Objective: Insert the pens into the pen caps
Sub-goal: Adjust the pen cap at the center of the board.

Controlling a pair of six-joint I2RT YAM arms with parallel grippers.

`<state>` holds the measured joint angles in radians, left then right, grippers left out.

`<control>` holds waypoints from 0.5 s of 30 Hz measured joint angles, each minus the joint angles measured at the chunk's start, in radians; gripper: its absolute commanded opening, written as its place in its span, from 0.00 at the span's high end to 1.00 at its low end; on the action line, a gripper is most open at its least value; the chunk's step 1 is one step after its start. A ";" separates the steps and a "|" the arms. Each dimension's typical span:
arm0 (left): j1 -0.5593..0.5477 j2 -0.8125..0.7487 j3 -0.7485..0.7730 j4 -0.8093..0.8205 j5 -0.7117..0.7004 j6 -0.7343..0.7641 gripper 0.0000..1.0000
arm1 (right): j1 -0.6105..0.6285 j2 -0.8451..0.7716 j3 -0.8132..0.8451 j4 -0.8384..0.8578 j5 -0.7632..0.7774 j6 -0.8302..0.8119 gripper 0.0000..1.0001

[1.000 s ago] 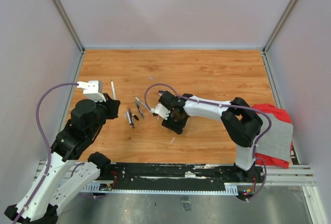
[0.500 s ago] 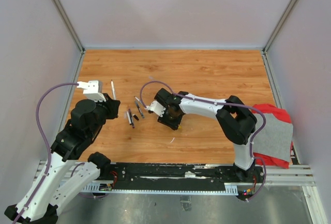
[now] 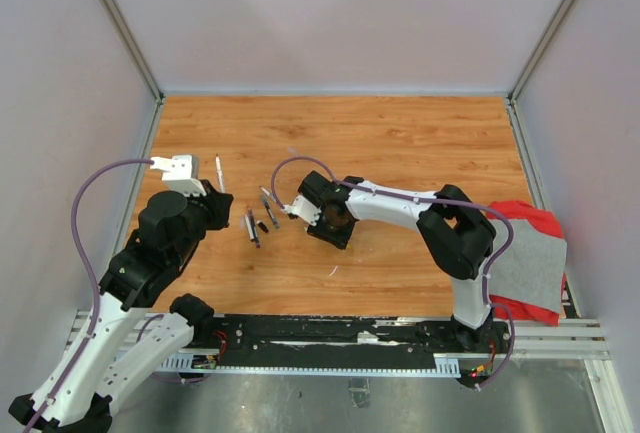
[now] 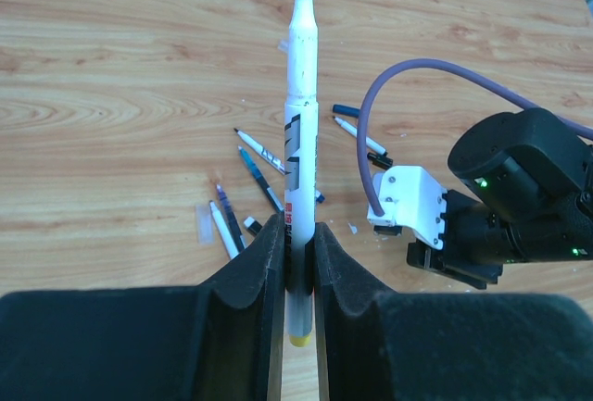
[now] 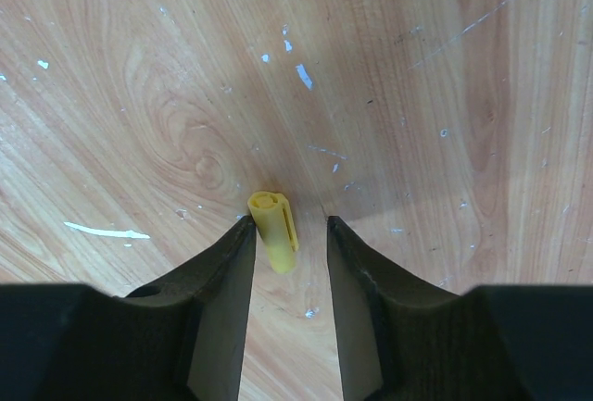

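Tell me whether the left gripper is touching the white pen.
Touching. The left wrist view shows the left gripper with both jaws pressed flat against the barrel of the white pen, no gap on either side.

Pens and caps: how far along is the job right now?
Done: nothing looks capped yet. In hand: the left gripper is shut on a white-barrelled, dark-tipped marker pen; the right gripper, open, straddles a short yellow plastic cap on the wooden table. Left: grip that cap, join the two, then cap the thin loose pens.
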<state>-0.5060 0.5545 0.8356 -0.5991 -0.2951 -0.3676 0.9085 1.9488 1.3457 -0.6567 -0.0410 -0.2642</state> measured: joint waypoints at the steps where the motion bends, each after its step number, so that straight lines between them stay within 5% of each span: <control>1: 0.000 0.001 0.000 0.000 0.000 0.000 1.00 | 0.000 0.000 0.000 0.000 0.000 0.000 0.64; 15: 0.000 0.008 0.000 -0.001 -0.039 -0.015 1.00 | 0.021 -0.026 -0.040 0.031 0.011 0.019 0.91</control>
<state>-0.5060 0.5629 0.8356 -0.6003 -0.3336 -0.3824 0.9298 1.9232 1.3060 -0.6258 -0.0299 -0.2447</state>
